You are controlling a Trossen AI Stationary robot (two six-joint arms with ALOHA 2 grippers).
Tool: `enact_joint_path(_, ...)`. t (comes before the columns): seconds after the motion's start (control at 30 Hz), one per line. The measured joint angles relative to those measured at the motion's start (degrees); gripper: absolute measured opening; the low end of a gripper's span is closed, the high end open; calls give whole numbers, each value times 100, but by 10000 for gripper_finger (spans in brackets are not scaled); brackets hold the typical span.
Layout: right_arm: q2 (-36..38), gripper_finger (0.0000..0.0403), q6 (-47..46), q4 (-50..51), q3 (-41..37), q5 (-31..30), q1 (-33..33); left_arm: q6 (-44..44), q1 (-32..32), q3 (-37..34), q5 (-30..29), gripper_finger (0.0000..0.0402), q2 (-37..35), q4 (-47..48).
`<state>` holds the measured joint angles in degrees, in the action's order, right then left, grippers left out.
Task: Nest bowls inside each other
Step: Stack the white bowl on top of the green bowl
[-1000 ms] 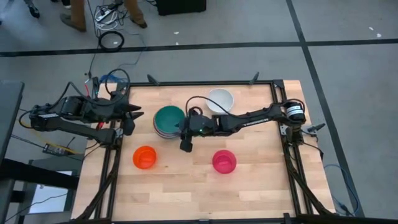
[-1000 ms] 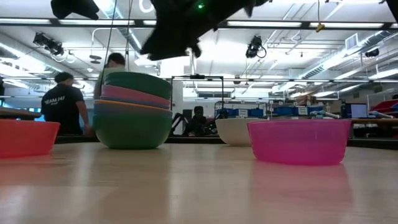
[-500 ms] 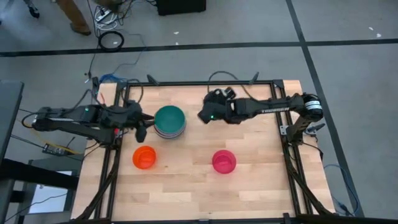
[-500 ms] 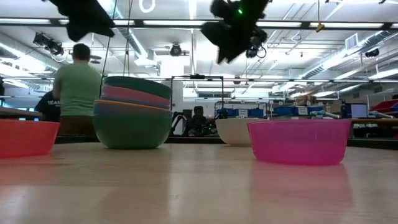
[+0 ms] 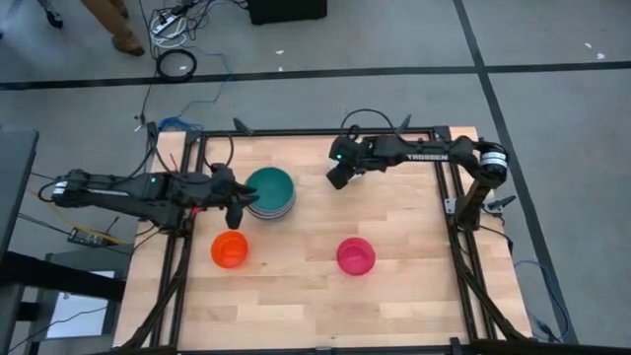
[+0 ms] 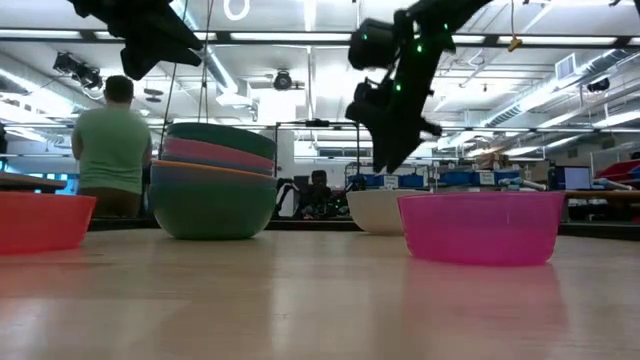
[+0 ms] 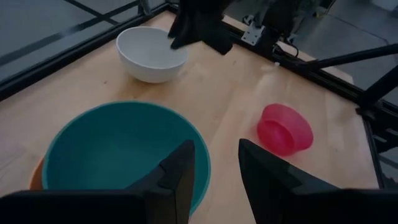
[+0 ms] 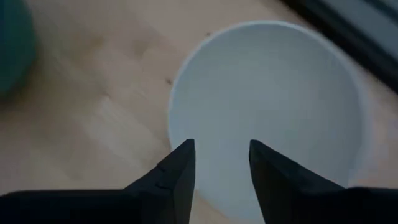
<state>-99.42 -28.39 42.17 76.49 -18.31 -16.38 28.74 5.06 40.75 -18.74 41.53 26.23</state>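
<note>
A stack of nested bowls (image 5: 269,192) with a teal bowl (image 7: 118,149) on top stands at the table's left-middle. A white bowl (image 8: 273,99) rests on its base near the far edge. An orange bowl (image 5: 229,248) and a pink bowl (image 5: 355,255) stand apart nearer the front. My left gripper (image 7: 216,146) hovers open at the stack's left side, above the teal rim. My right gripper (image 8: 221,146) hangs open over the white bowl (image 7: 152,53), pointing steeply down, and hides it in the high view.
A black metal frame (image 5: 446,197) runs along the table's left, far and right edges. Bare wood (image 5: 296,276) lies between the orange and pink bowls. A person (image 6: 112,150) stands in the room beyond the table.
My right gripper has swung from beside the stack toward the table's far edge and right, and has tipped down over the white bowl. My left gripper has come down and moved right, toward the stack. No bowl has moved.
</note>
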Motion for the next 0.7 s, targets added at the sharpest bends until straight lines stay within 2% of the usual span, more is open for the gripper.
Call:
enact_joint_path(0.2, 4, 149, 363, -736, -387, 1279, -190, 1, 0, 0, 23, 133, -1, 9)
enact_joint_path(0.43, -10, 160, 699, -761, -438, 1194, -188, -1, 0, 0, 24, 133, 1, 1)
enact_joint_path(0.7, -417, 160, 1160, -952, -442, 1150, -186, 1, 0, 4, 24, 133, 3, -61)
